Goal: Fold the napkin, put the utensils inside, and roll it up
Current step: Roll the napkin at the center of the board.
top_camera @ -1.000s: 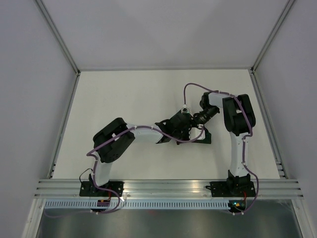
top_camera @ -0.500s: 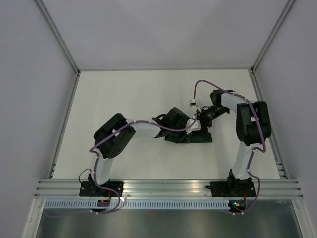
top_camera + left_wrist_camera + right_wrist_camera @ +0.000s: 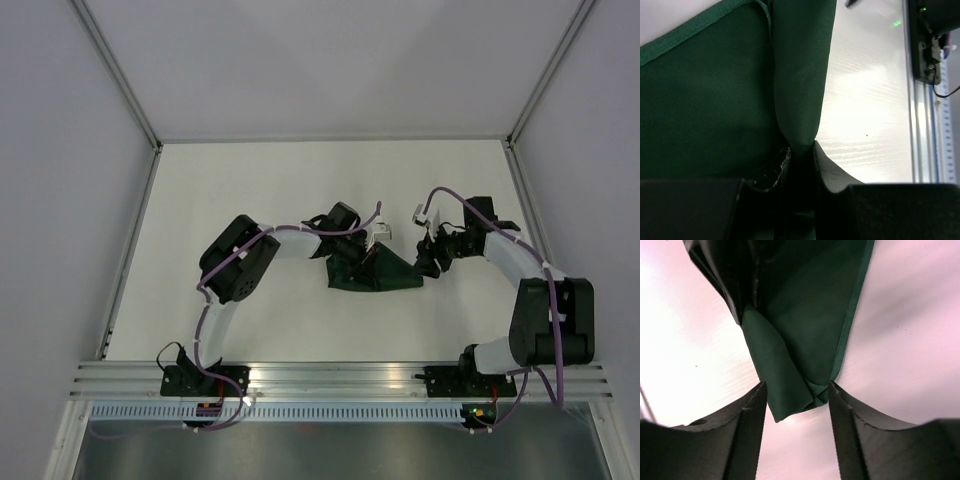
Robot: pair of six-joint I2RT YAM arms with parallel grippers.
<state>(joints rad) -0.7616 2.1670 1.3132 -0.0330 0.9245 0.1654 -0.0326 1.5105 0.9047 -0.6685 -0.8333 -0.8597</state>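
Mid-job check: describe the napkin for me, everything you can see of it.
The napkin is dark green, thin, slightly shiny cloth with a stitched hem, crumpled and folded over itself, lying on the white table. The left gripper pinches a raised fold of it; one folded corner lies between the open fingers of the right gripper.

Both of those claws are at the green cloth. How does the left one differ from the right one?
The left gripper is shut, pinching a fold of the napkin; the right gripper is open, with a napkin corner between its spread jaws. From above, the left gripper is over the napkin's left part, the right gripper at its right tip. Both are at the same cloth.
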